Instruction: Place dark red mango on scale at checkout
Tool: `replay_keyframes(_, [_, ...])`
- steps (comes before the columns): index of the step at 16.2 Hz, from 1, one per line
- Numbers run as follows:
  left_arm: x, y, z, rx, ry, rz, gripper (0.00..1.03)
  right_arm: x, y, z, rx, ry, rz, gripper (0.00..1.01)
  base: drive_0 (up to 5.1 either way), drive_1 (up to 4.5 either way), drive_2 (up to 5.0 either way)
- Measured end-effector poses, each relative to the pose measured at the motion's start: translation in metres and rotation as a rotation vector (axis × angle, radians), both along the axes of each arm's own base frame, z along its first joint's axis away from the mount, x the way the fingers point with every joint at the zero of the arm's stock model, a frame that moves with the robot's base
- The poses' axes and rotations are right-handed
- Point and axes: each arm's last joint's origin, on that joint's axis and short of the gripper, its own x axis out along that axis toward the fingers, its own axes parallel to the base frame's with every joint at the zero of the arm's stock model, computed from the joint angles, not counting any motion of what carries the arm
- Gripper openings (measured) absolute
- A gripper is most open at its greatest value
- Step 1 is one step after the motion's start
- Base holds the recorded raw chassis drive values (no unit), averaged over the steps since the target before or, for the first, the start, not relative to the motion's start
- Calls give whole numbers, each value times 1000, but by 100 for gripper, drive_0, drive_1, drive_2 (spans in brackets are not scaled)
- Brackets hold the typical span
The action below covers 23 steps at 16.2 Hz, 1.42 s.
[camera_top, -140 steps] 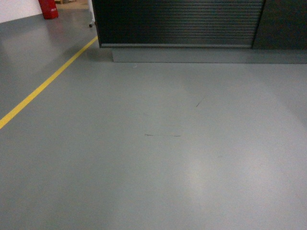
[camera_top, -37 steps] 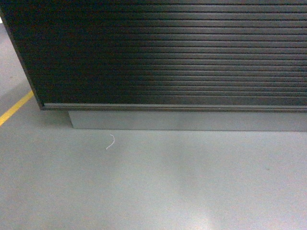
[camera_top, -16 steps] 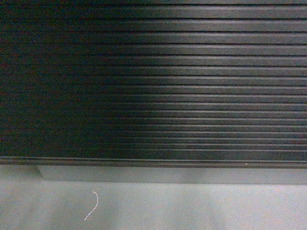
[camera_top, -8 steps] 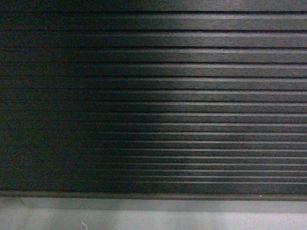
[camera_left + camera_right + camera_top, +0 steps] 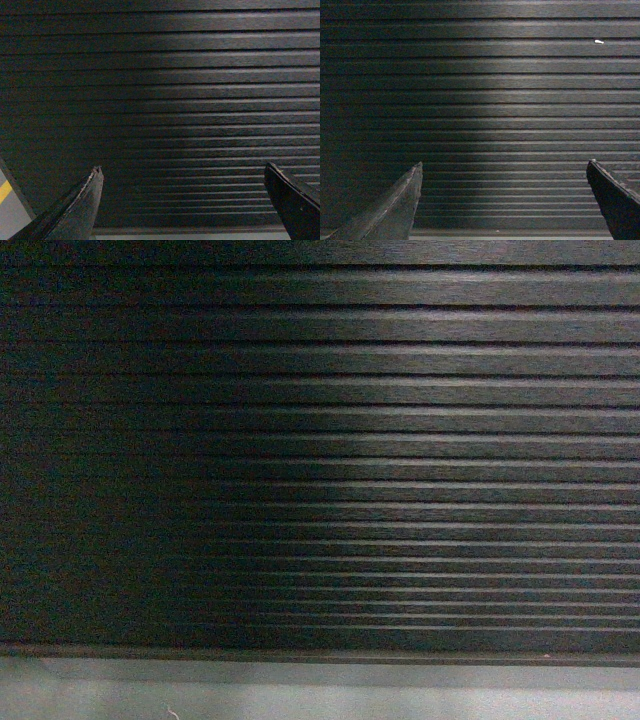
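The checkout's black slatted front (image 5: 320, 460) fills the head view, close up, with its grey plinth (image 5: 320, 675) along the bottom. The same slats fill both wrist views. My left gripper (image 5: 182, 172) faces the slats (image 5: 170, 100), open, nothing between its fingers. My right gripper (image 5: 504, 170) is likewise open and empty before the slats (image 5: 485, 100). Neither gripper shows in the head view. The dark red mango and the scale are out of view, as is the counter's top.
A strip of grey floor (image 5: 300, 705) runs below the plinth, with a small white thread (image 5: 172, 712) on it. A bit of yellow floor line (image 5: 4, 191) shows at the left wrist view's lower left. A white speck (image 5: 599, 41) sits on one slat.
The base has driven across the grey floor up to the checkout. Its slatted front has grown to fill the head view; over the last half second it came only slightly closer.
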Motion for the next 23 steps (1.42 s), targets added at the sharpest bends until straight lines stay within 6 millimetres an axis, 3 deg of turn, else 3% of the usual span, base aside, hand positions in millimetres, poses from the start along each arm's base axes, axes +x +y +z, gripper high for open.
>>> replay_keyframes(23, [0,0,0,0,0,0,98,0,0,0,1,-1,-1,98,0,0,0])
